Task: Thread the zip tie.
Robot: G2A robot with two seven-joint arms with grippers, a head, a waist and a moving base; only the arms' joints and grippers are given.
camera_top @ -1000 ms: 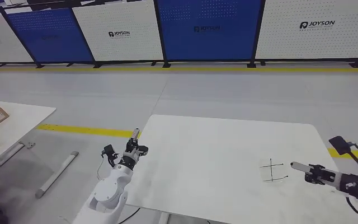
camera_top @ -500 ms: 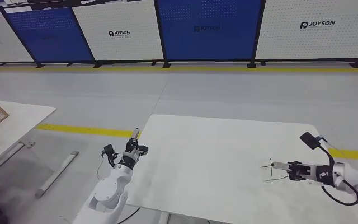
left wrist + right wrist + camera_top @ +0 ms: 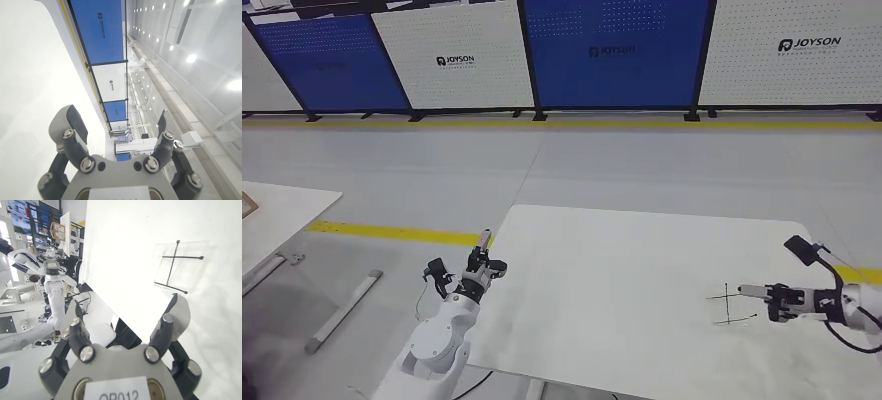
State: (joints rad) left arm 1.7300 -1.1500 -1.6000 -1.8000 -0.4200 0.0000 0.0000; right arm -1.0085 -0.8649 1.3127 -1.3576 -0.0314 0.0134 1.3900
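- Top view: three black zip ties [image 3: 730,305] lie crossed at the lower right of the frame, on the white worktop [image 3: 622,290]. None looks looped. The right pincer [image 3: 752,293] is just beside them. The left pincer [image 3: 482,250] is well apart, at the worktop's left edge.
- Left wrist view: the left pincer [image 3: 117,117] is spread, empty and aimed away from the job.
- Right wrist view: the right pincer [image 3: 124,299] is spread and empty, with one fingertip near the closest tie. The zip ties [image 3: 174,264] rest on a clear sheet [image 3: 196,275]. Threading seems unstarted, so pickup and feeding tail through head both remain.
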